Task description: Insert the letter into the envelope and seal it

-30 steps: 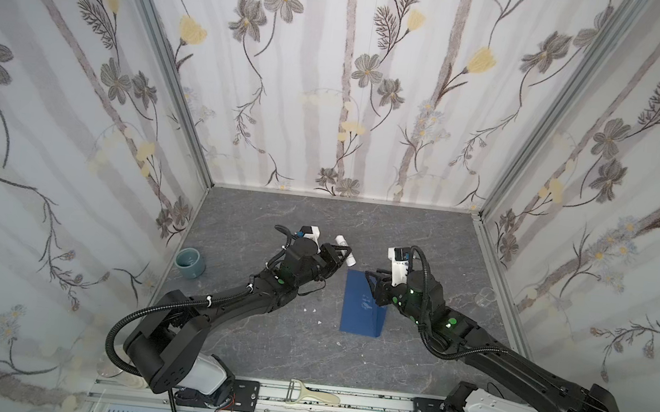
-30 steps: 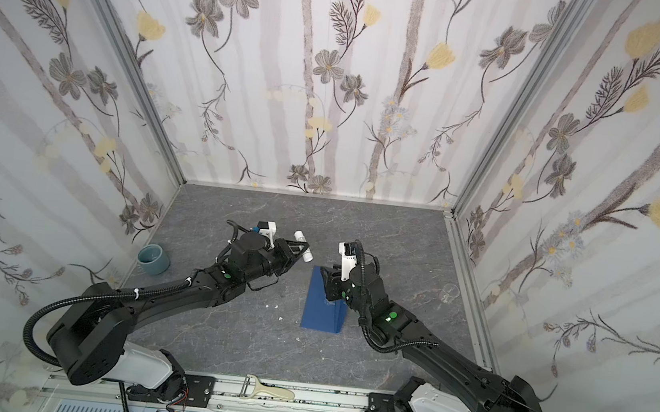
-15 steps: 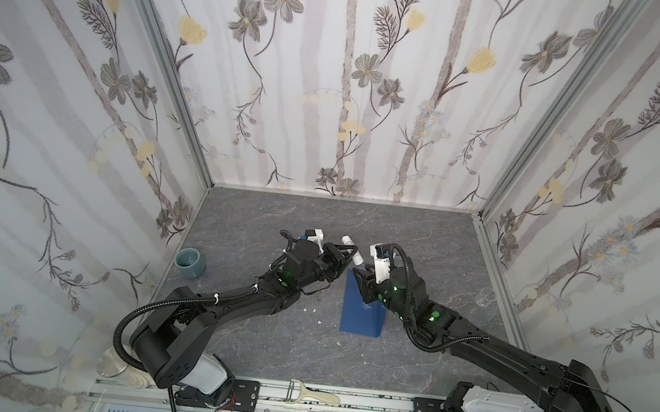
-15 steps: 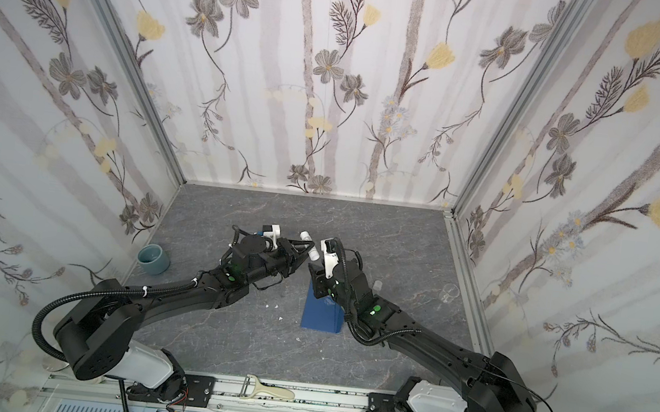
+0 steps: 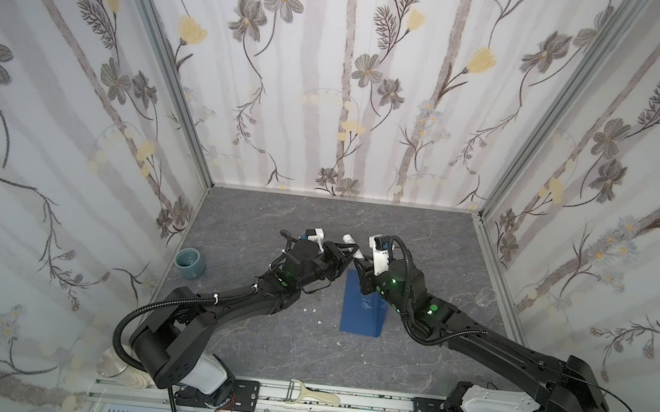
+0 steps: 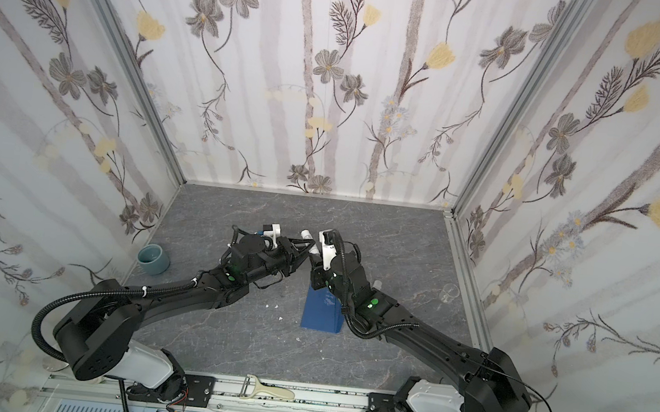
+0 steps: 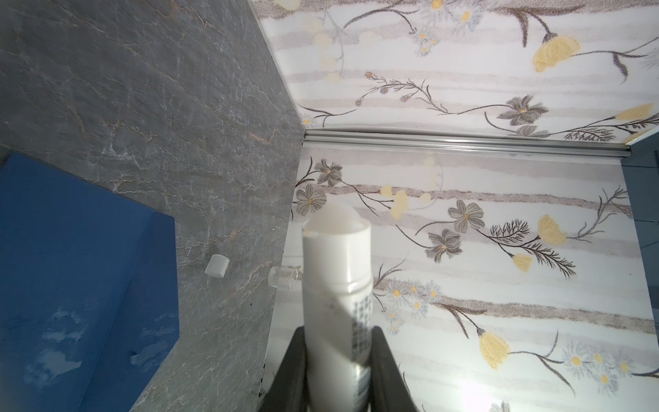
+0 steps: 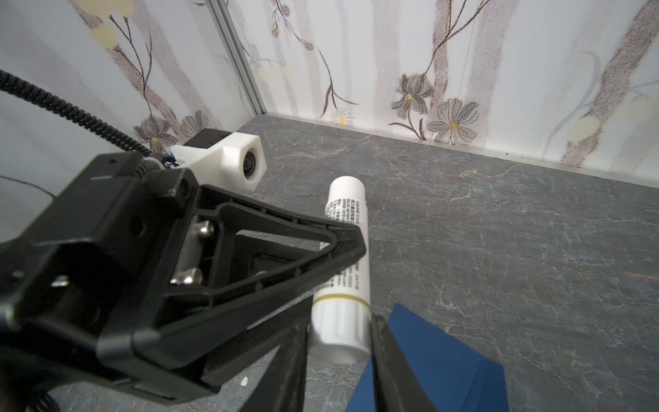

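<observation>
The dark blue envelope (image 5: 363, 311) (image 6: 321, 314) lies flat on the grey table, its flap side toward the right. The letter is out of view. My left gripper (image 5: 350, 251) (image 7: 338, 331) is shut on a white glue stick (image 7: 337, 278), uncapped, and holds it above the envelope's far end. My right gripper (image 5: 360, 262) (image 8: 340, 317) faces it from the right. Its two fingers press the sides of the glue stick's (image 8: 338, 321) ribbed base end. The envelope (image 8: 435, 356) sits just below and beside that grip.
A blue-grey cup (image 5: 190, 263) stands near the left wall. By the right wall is a small clear cup (image 5: 487, 295). The stick's white cap (image 7: 216, 265) lies on the table beyond the envelope. A peeler (image 5: 312, 395) rests on the front rail. White crumbs (image 5: 311, 310) dot the table.
My right gripper has swung left from over the envelope to the glue stick and narrowed its jaws onto the stick's base. The left gripper has edged right, still holding the stick.
</observation>
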Motion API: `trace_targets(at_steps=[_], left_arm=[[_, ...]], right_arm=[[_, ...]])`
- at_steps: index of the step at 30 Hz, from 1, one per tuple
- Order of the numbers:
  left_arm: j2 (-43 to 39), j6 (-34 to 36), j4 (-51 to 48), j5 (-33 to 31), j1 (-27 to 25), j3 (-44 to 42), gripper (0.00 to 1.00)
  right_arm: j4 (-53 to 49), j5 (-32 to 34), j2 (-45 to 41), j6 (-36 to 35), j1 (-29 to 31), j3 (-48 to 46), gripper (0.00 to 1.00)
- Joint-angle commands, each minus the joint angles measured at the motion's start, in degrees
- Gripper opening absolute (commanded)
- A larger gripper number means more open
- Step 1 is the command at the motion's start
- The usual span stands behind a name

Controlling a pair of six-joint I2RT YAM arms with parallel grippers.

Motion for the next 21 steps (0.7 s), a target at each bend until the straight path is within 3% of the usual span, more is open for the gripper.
trace_targets(at_steps=[1,10,21], left_arm=[[0.0,-0.75,4.23,0.95,-0.12,0.0,0.0],[0.3,-1.11,5.81,1.21,-0.15,-0.47,0.0],[1.15,-0.93,14.81,-0.73,-1.91,-3.76,0.0]], right_arm=[[2.88,-0.43,0.35,-0.89,0.0,0.48,0.28],[4.24,-3.88,0.09,0.61,-0.19,0.53,0.13],[8.65,-16.36,-0.61,12.89,-4.52,0.12,0.09]])
